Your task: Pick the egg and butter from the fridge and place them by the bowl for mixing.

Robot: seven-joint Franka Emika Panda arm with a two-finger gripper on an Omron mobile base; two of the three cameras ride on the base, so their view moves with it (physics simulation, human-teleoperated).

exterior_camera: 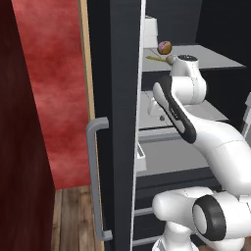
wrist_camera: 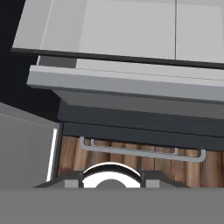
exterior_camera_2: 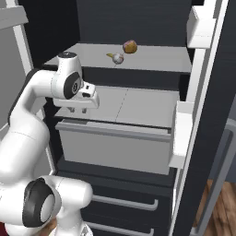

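The fridge [exterior_camera_2: 152,62] stands open in front of me. On its upper grey shelf lies the egg [exterior_camera_2: 118,58], pale pinkish-grey, with the thin yellow butter [exterior_camera_2: 110,55] just left of it. From the left base view the egg [exterior_camera: 169,59] peeks out beside my arm, next to the butter [exterior_camera: 156,58]. My gripper [exterior_camera_2: 79,110] hangs below that shelf, pointing down over the left of the crisper drawer [exterior_camera_2: 115,143]. It is open with nothing between its fingers. The bowl is out of view.
A small brown ball [exterior_camera_2: 130,46] sits behind the egg on the same shelf. Door bins [exterior_camera_2: 184,133] jut in on the right. The open door with its long grey handle [exterior_camera: 95,181] stands to the left. A drawer pull [wrist_camera: 140,151] shows above the wooden floor.
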